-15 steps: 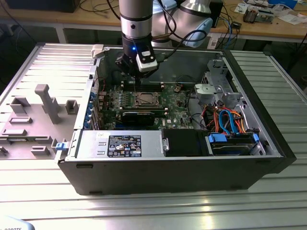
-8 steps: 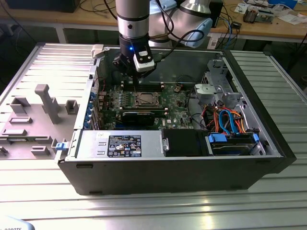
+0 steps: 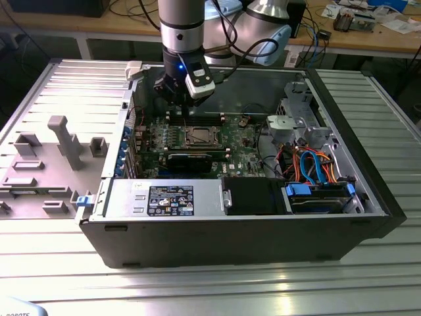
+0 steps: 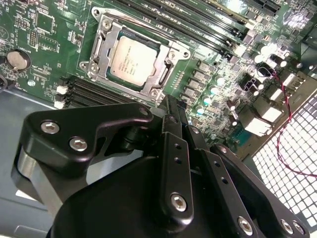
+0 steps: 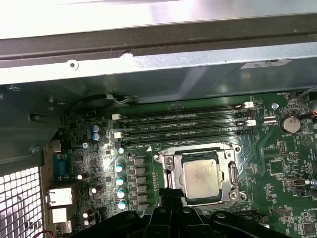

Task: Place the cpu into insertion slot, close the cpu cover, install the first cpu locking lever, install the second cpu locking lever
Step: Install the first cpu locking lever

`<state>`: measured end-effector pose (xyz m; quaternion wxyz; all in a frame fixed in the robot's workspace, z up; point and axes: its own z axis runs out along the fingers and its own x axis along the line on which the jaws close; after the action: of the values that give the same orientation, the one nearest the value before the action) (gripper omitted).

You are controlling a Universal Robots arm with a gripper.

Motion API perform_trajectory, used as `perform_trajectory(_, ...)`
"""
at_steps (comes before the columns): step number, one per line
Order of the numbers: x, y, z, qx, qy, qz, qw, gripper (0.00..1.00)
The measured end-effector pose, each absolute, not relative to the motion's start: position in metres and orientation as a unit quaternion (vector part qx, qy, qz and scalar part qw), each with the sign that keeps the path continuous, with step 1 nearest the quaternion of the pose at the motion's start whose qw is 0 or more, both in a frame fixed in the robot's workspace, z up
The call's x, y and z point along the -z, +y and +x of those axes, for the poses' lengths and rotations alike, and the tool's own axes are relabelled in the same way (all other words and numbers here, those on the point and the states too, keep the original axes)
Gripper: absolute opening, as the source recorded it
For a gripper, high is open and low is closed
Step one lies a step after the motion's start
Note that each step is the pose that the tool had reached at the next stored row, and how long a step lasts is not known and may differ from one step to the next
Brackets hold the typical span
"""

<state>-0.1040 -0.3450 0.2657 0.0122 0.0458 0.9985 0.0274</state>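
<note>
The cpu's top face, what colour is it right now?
The cpu has a dull silver-grey metal top, seen best in the second wrist view.

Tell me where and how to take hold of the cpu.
By two opposite side edges, straight from above: the cpu lies flat in the insertion slot, thin, top face up. The cpu cover looks closed over its rim, so those edges are probably blocked.

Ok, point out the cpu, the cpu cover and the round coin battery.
cpu point(image 4: 132, 62): second wrist view, middle of its silver-grey top.
cpu cover point(image 5: 231, 173): first wrist view, side strip of the metal frame beside the chip.
coin battery point(image 5: 290, 124): first wrist view, centre of its round face.
</note>
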Motion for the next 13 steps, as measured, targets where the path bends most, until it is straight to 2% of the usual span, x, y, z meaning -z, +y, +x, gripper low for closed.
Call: perform_trajectory(13, -0.2657, -0.345, -0.1055, -0.028, 0.999, 0.023, 0.012, 0.11)
